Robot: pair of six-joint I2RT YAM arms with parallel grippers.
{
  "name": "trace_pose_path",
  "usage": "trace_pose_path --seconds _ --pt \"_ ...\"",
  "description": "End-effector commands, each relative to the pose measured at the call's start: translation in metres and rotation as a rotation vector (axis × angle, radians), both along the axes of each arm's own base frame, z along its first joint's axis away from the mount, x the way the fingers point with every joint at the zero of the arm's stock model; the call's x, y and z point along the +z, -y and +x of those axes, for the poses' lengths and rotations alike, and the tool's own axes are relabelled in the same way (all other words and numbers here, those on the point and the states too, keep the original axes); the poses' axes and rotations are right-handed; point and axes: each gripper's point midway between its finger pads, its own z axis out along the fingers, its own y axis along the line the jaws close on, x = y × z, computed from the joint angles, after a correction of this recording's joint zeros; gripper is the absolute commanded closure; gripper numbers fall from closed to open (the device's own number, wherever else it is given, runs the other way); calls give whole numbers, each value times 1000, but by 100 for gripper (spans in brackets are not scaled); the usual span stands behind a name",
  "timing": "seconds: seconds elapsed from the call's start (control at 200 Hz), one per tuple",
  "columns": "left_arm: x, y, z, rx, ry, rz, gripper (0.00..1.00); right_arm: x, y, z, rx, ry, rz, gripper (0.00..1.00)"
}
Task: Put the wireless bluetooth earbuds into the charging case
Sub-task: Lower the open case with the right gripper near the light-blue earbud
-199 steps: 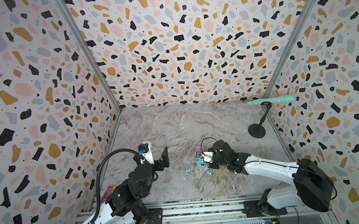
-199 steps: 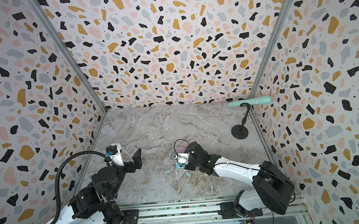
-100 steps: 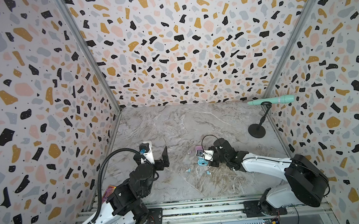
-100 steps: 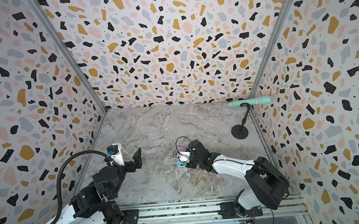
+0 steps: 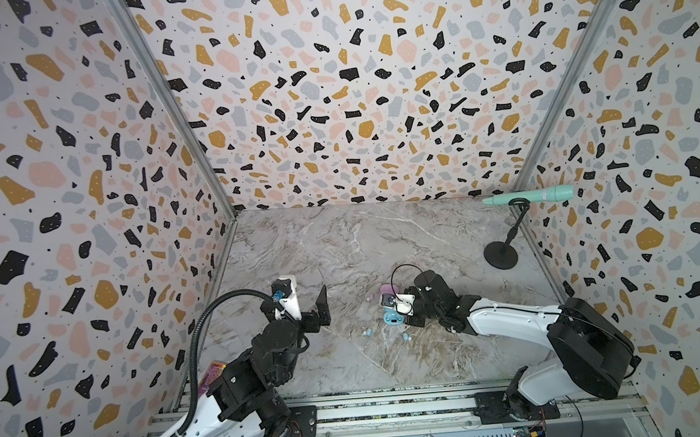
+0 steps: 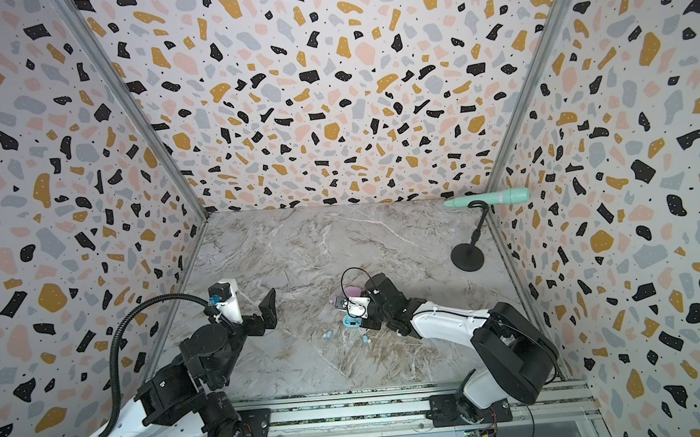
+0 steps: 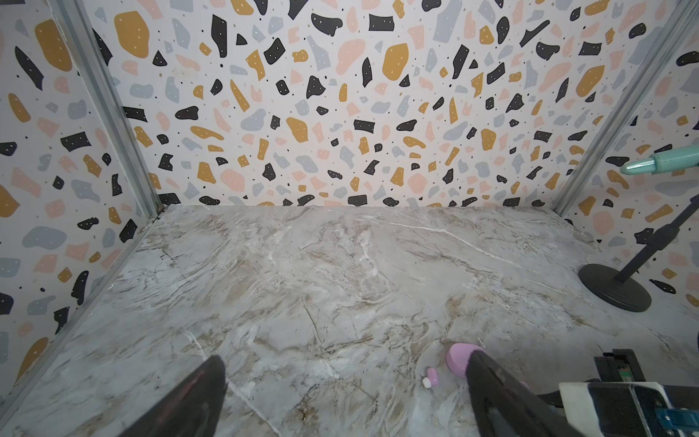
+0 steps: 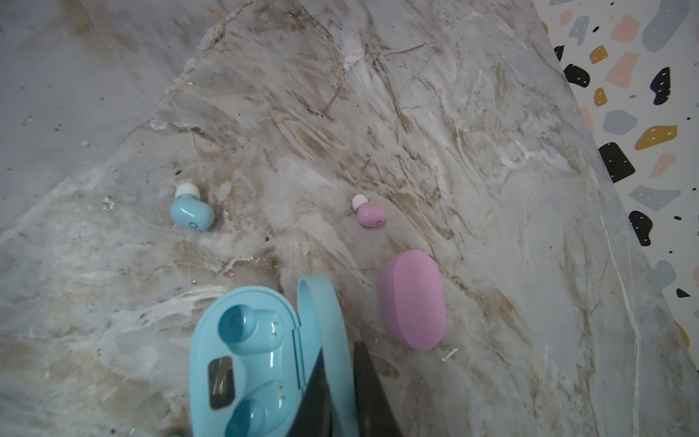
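The left arm [image 5: 278, 340] reaches forward above the bench, jaws spread wide. The right arm [image 5: 508, 322] stretches low toward the middle, jaws pinching the raised lid of the blue case [image 8: 249, 363].

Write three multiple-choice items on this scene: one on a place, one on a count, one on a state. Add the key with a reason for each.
1. Where does the pink case lie?
A. on the black stand's base
B. on the table beside the blue case
C. against the back wall

2. How many earbuds sit in the blue case?
A. two
B. one
C. none

3. The left gripper is:
A. open and empty
B. shut on an earbud
C. shut on the pink case

Key:
1 B: it lies closed on the marble next to the open blue case.
2 C: both sockets show empty.
3 A: its fingers stand wide apart and grip nothing.
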Motion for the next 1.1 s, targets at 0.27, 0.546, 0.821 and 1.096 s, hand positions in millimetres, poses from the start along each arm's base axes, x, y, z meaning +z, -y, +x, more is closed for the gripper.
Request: trace_pose_path --seconds 0.27,0.546,0.821,1.096 --pt "6 3 -1 -18 32 -27 0 -3 -12 -1 7 -10 25 100" --pt "6 2 -1 -19 34 -27 0 -11 -18 -2 12 -13 17 100" --pt "5 4 0 -23 30 -22 0 -14 -19 0 6 -8 9 100" --pt "5 4 -1 -23 30 -19 0 -16 -20 -2 12 -12 6 100"
